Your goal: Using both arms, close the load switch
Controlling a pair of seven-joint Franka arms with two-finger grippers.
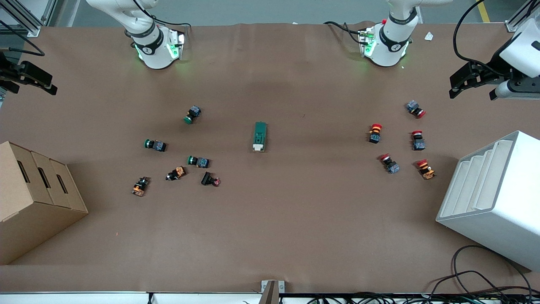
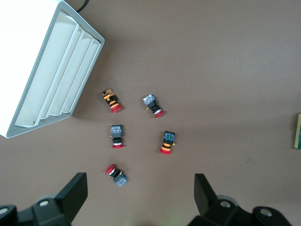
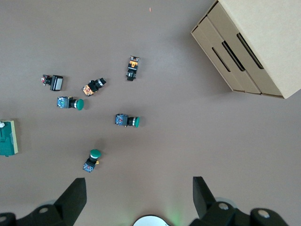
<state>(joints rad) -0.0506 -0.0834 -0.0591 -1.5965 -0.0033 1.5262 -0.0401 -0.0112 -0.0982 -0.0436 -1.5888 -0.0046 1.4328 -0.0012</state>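
Observation:
The load switch (image 1: 260, 136), a narrow dark-green block with a white lever end, lies flat mid-table, its white end toward the front camera. It also shows at the edge of each wrist view, as the load switch (image 2: 298, 132) and the load switch (image 3: 8, 138). My left gripper (image 1: 471, 93) hangs open above the table edge at the left arm's end, its fingers (image 2: 75, 193) wide apart with nothing between them. My right gripper (image 1: 36, 89) hangs open above the right arm's end of the table, also empty, fingers (image 3: 75, 195) spread. Both grippers are far from the switch.
Several green-capped and orange push buttons (image 1: 193, 114) lie scattered toward the right arm's end. Several red-capped buttons (image 1: 375, 133) lie toward the left arm's end. A cardboard box (image 1: 33, 198) and a white slotted rack (image 1: 493, 198) stand at the two ends. Cables (image 1: 476, 283) trail by the front edge.

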